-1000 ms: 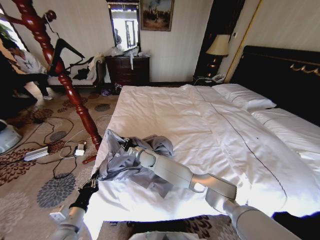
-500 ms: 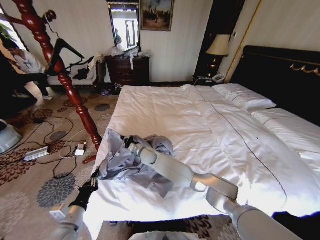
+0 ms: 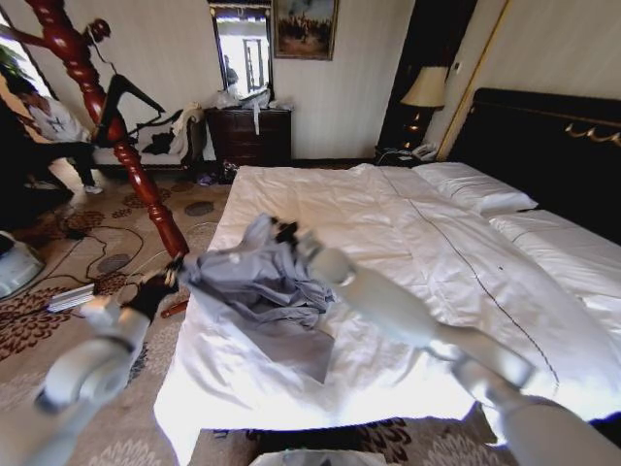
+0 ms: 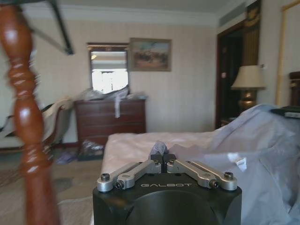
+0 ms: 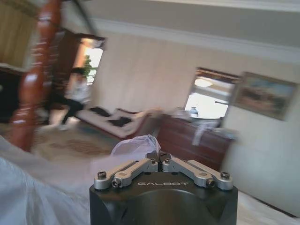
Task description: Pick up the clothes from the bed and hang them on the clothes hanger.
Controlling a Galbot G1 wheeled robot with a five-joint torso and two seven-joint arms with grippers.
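Above the bed (image 3: 408,243) | left hand (image 3: 158,288) and right hand (image 3: 288,233) each pinching the clothes (image 3: 262,282), lifted | coat stand (image 3: 116,126) beside

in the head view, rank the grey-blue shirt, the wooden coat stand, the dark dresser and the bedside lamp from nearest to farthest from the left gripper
1. The shirt, pinched in the left gripper at its edge, over the bed's near corner.
2. The wooden coat stand, on the carpet just beyond the gripper.
3. The dark dresser, against the far wall.
4. The bedside lamp, far across the bed by the headboard.
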